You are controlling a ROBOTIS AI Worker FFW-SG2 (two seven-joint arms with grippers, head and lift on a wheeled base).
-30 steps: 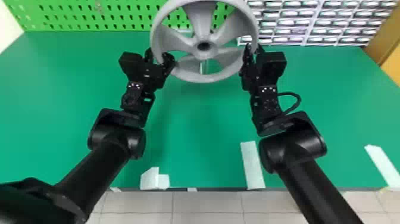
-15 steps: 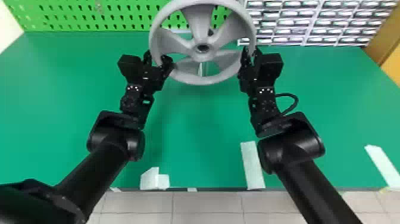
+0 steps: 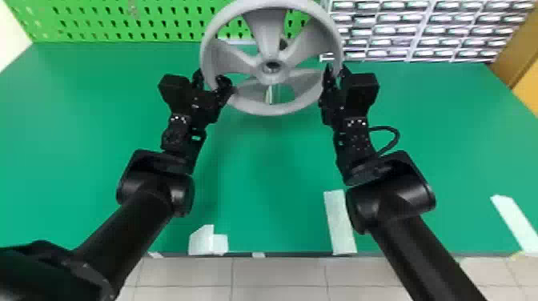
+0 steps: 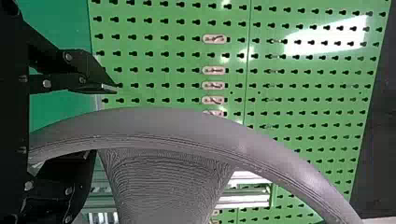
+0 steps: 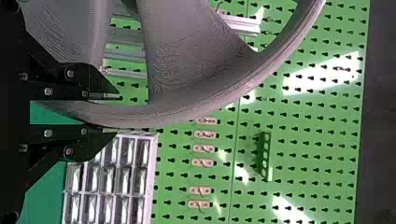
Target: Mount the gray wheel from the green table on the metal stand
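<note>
And here on the left gripper (image 3: 212,77), the jaws stand well apart, straddling the rim of the gray wheel (image 3: 266,40), with a gap between one finger and the rim! Over on the right gripper (image 3: 336,69), it's far tighter: the jaws are closed in on the opposite side of the rim, a finger on either face. So the wheel is up between the two grippers, tilted, over the far part of the green surface (image 3: 260,180). Through its spokes, there are bars of the metal stand (image 5: 240,24); whether wheel and stand touch, I can't tell. Farther out, a green pegboard (image 3: 120,24) rises behind, a rack of small drawers (image 3: 420,30) on the right, and strips of pale tape (image 3: 340,222) lie at the near edge, above floor tiles (image 3: 280,276).
</note>
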